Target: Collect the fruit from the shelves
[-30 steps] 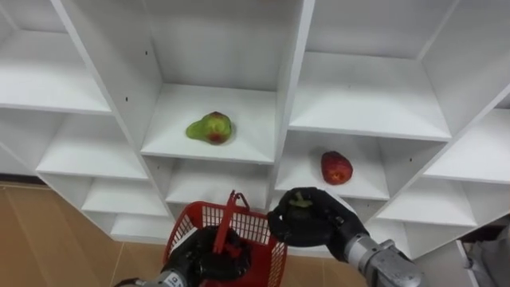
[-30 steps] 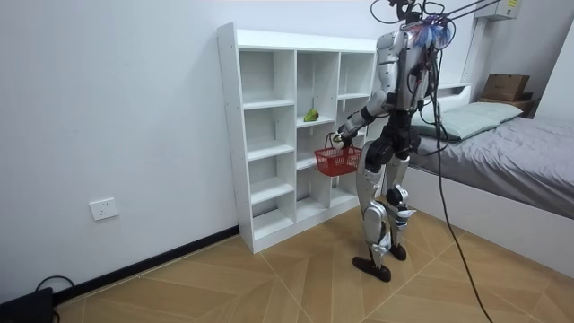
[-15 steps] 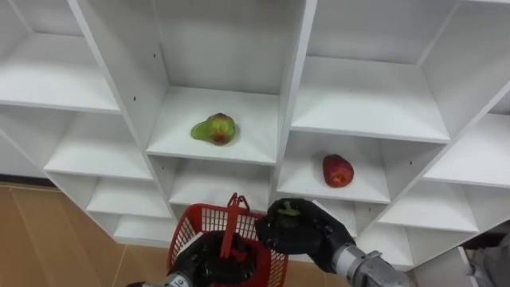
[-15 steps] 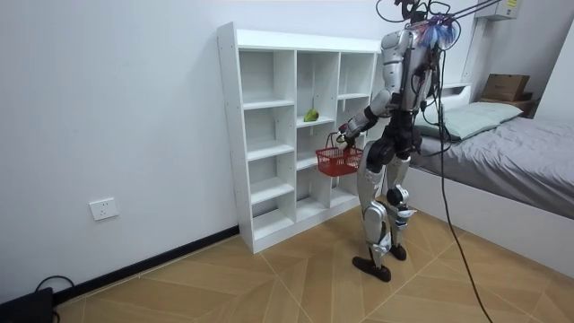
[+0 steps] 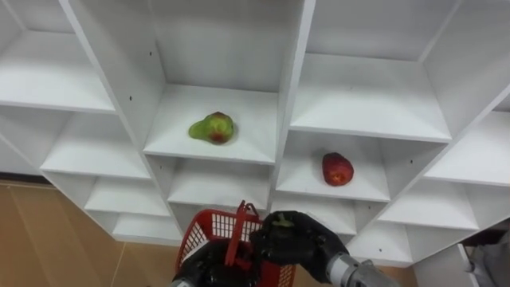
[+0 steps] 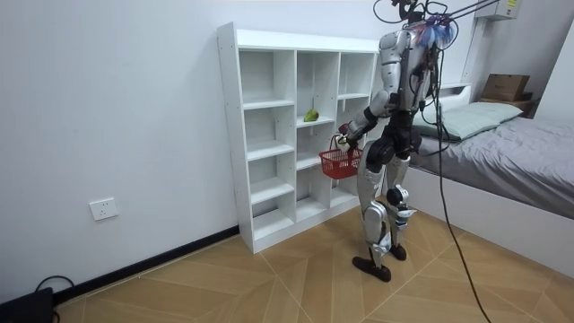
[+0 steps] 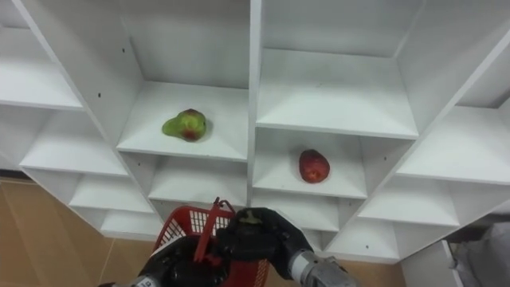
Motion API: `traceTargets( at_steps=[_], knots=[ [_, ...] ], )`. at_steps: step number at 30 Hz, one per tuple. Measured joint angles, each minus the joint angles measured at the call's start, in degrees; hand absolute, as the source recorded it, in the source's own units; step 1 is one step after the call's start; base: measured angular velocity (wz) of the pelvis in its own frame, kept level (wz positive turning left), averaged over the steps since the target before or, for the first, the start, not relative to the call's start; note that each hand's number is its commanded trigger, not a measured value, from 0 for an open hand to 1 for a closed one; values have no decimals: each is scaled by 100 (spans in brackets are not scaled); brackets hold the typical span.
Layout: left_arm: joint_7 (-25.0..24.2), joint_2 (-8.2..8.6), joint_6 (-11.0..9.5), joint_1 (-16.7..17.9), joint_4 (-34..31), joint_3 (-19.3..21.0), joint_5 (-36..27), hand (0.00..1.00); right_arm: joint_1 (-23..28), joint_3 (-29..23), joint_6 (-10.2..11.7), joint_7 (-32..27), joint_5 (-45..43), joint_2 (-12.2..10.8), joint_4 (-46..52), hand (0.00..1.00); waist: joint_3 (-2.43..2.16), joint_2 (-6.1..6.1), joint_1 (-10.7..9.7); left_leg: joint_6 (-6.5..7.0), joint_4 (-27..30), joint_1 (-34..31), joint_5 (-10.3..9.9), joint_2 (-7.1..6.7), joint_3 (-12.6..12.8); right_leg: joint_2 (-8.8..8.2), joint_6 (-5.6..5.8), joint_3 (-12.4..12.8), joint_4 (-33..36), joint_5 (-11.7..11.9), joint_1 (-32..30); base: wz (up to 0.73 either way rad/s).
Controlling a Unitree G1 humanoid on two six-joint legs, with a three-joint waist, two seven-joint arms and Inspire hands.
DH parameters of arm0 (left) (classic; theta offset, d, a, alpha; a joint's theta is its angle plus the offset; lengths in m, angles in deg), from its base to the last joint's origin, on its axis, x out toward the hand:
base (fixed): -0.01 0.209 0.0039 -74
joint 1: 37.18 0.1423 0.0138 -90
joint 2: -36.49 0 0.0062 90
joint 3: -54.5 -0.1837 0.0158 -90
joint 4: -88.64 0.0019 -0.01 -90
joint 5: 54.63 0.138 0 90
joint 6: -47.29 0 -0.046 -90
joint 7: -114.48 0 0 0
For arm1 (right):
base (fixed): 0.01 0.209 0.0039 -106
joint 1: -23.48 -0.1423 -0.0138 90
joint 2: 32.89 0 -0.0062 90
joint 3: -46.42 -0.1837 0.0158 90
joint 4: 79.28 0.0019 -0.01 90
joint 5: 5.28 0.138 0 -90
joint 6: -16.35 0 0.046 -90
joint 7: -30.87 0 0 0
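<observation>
The right hand (image 5: 296, 243) is curled round a small green fruit (image 5: 282, 224) just above the near right rim of the red plastic mesh basket (image 5: 209, 229). The left hand (image 5: 209, 267) has its fingers wrapped about the basket's upright red handle (image 5: 237, 231). Farther off, in the white wooden shelf unit (image 5: 295, 96), a green-and-red pear (image 5: 211, 127) lies in the middle compartment and a red apple (image 5: 337, 168) lies one shelf lower to its right, with a white upright panel between them.
</observation>
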Motion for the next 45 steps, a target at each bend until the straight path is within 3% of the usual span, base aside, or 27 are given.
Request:
traceTargets(
  at_steps=[4,5,7,20,32,45],
  knots=[
    [-9,-6,15,0,-1,-76,0,100,-119,3,-14,-18,16,1,-280,100,-7,-11,-7,0,2,5,0,-1,-9,1,0,-10,-17,-1,30,0],
    [-11,-10,23,0,-1,-99,0,100,-121,3,-29,-21,16,6,-345,87,-16,-24,-3,0,2,9,0,-1,-11,1,0,-11,-19,-2,36,0],
    [-13,-13,36,0,-1,-101,0,100,-155,5,-35,-22,16,-1,-458,0,-23,-35,-2,0,3,16,0,-2,-12,1,0,-11,-24,-2,46,0],
    [-11,-166,76,0,-3,-221,-1,100,-355,203,-43,-77,31,9,-498,0,-33,-85,-7,-1,4,40,1,-12,-37,7,2,-24,-114,-4,93,0],
    [28,-191,108,2,-2,-292,-1,100,-386,221,-42,-81,173,10,-497,0,5,-88,-5,0,-7,24,0,-20,-68,4,7,-19,-120,-8,94,1],
    [5,-194,112,-1,-2,-270,-1,100,-392,223,-42,-77,170,15,-497,0,6,-90,-1,-1,-5,40,0,-21,-77,4,7,-16,-106,-7,97,0]
  ],
)
